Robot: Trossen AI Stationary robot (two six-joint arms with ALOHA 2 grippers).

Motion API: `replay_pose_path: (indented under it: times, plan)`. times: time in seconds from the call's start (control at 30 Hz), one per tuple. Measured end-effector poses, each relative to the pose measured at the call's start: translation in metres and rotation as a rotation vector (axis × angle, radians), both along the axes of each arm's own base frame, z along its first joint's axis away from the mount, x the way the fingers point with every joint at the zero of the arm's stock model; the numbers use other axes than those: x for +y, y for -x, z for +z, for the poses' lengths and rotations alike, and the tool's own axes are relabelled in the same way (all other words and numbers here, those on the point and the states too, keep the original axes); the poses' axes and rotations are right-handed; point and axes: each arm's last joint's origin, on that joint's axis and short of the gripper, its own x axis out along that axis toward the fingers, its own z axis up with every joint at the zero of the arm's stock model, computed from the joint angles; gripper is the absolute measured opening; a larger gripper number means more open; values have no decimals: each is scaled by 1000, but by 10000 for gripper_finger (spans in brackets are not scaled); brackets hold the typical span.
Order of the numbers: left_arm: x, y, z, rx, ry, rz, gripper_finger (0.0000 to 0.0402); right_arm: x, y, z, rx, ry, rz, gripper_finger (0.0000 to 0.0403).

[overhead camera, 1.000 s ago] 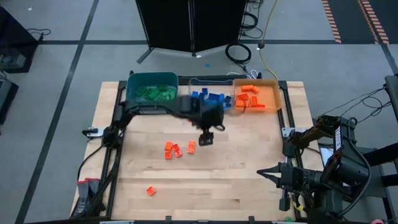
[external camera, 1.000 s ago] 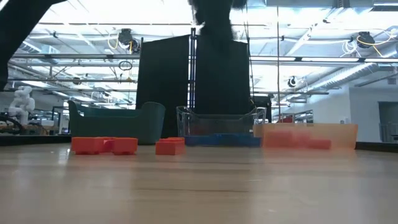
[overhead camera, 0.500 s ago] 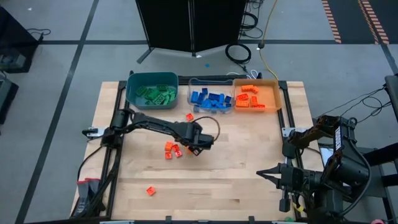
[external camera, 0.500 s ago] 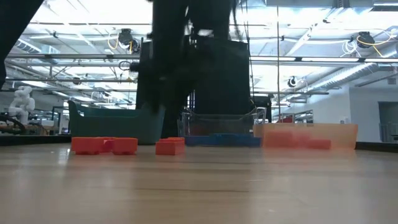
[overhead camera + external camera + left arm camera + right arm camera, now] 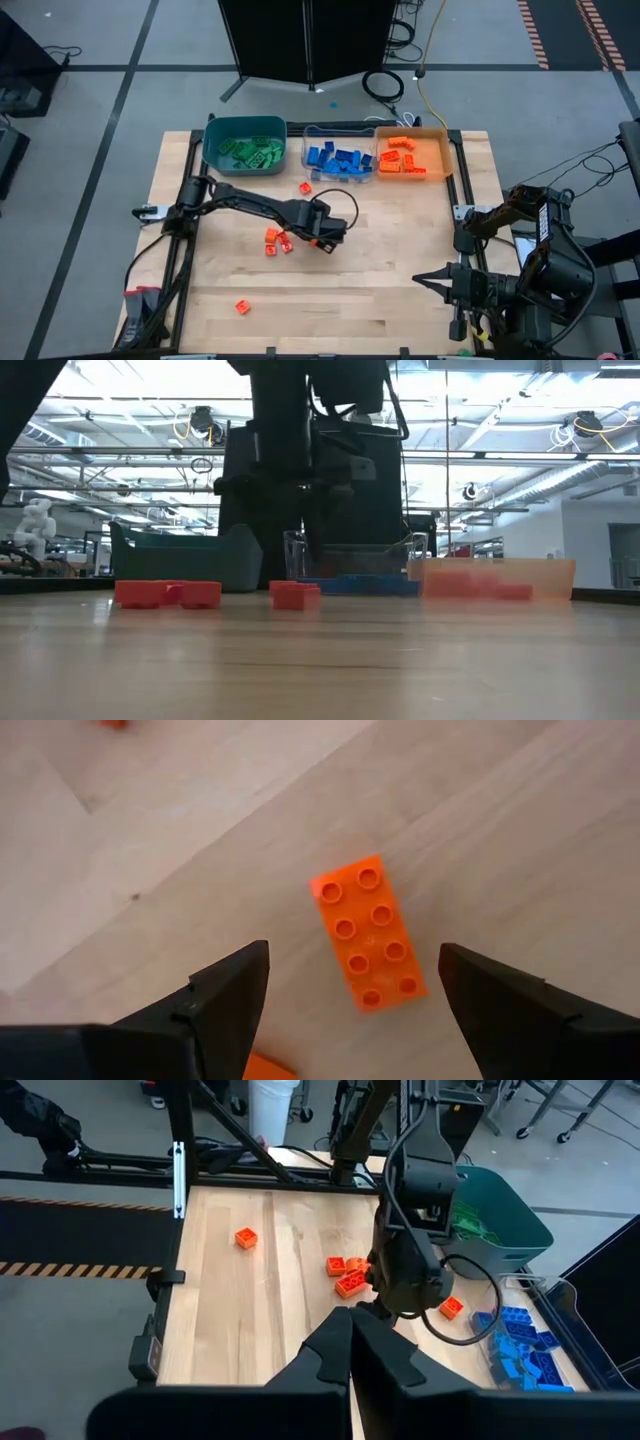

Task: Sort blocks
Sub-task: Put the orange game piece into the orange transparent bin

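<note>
The left end effector (image 5: 345,995) hung low over the desk (image 5: 400,290) near its middle, with its two fingers spread wide. Nothing was pinched between them. An orange brick (image 5: 368,933) lay flat on the wood just under the gap, studs up, turned a little slantwise to the fingers.

The brick looked small, hard and light. It would probably not bend or break. Its smooth plastic sides might slip, so the best hold seemed to be across its two long sides, with the fingers turned to line up with them.

More orange bricks lay loose on the desk. A few (image 5: 277,240) sat close to the left end effector, one (image 5: 305,187) lay nearer the bins, and one (image 5: 241,306) sat alone near the front left.

Three bins stood in a row at the far edge. The teal bin (image 5: 214,131) on the left held green bricks (image 5: 248,151). The clear bin (image 5: 305,135) in the middle held blue bricks (image 5: 338,160). The orange bin (image 5: 445,150) on the right held orange bricks (image 5: 402,159). Only orange bricks seemed left to sort, and they likely belonged in the orange bin.

The right end effector (image 5: 350,1330) waited at the right front edge of the desk, its fingers pressed together and holding nothing.
</note>
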Motion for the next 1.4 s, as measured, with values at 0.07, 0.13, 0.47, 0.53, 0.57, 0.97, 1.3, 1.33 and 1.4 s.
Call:
replay_pose_path:
  times: [0.07, 0.13, 0.47, 0.53, 0.57, 0.97, 1.3, 1.33, 1.4]
  plan:
    - [0, -1, 2, -7, 5, 19, 296, 0, 0, 0, 3, -1, 2, 0]
    - [0, -2, 4, -19, 28, 47, 296, 0, 0, 0, 16, -8, 9, 0]
    - [-1, -4, -8, -39, 17, 78, 296, 1, 1, -2, 59, -29, 37, 0]
    - [2, 0, -15, -17, 7, 99, 296, 1, 1, -2, 61, -29, 38, 0]
    - [3, 1, -19, -4, 4, 104, 296, 1, 1, -2, 63, -30, 39, 0]
    - [4, -6, -63, 12, 64, 82, 258, 3, 4, -2, 62, -32, 51, 0]
    - [2, -11, -62, -10, 83, -4, 143, 4, 4, -2, 61, -34, 51, 0]
    - [2, -13, -60, -11, 83, -15, 143, 4, 4, -2, 61, -34, 51, 0]
    - [5, -18, -52, -20, 80, -47, 143, 3, 4, -2, 60, -33, 50, 0]
